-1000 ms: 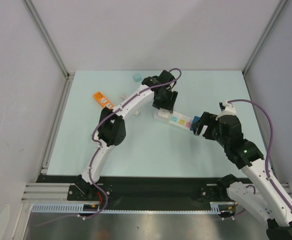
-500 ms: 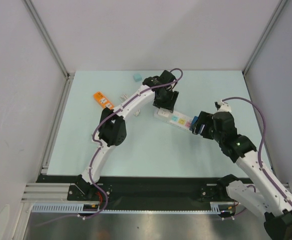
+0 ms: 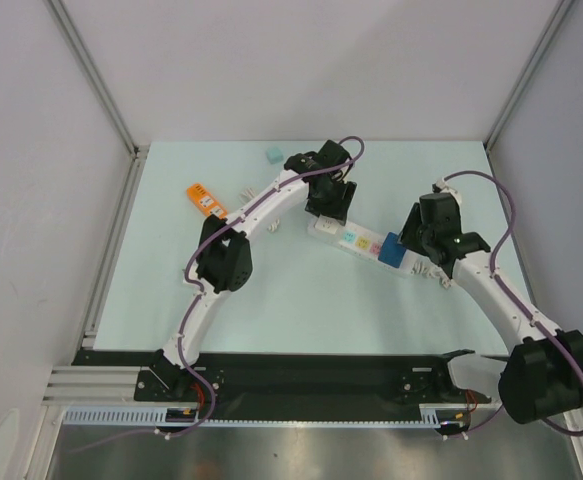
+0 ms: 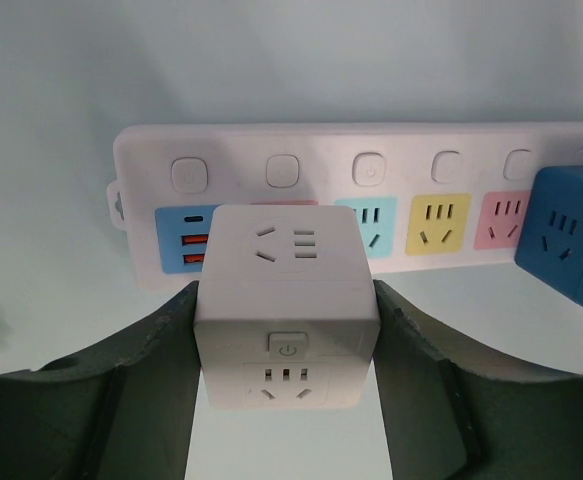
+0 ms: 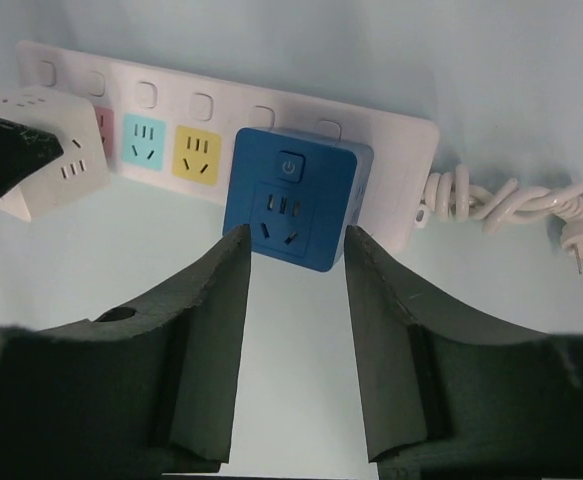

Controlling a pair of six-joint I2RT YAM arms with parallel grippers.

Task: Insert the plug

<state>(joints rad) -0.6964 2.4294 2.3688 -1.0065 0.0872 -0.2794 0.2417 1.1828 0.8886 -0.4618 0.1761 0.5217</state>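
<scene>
The power strip (image 3: 356, 240) lies diagonally, cord (image 3: 433, 272) near-right; left fingers (image 4: 151, 380) clamp white cube (image 4: 286, 300), right fingers (image 5: 201, 330) are empty, short of blue cube (image 5: 291, 200).

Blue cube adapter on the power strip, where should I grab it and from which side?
Take the blue cube adapter by the two flat, parallel faces either side of its button face, coming in from that button side. It stands proud of the power strip, so both faces are bare, and the yellow socket nearby is empty, leaving finger room.
</scene>
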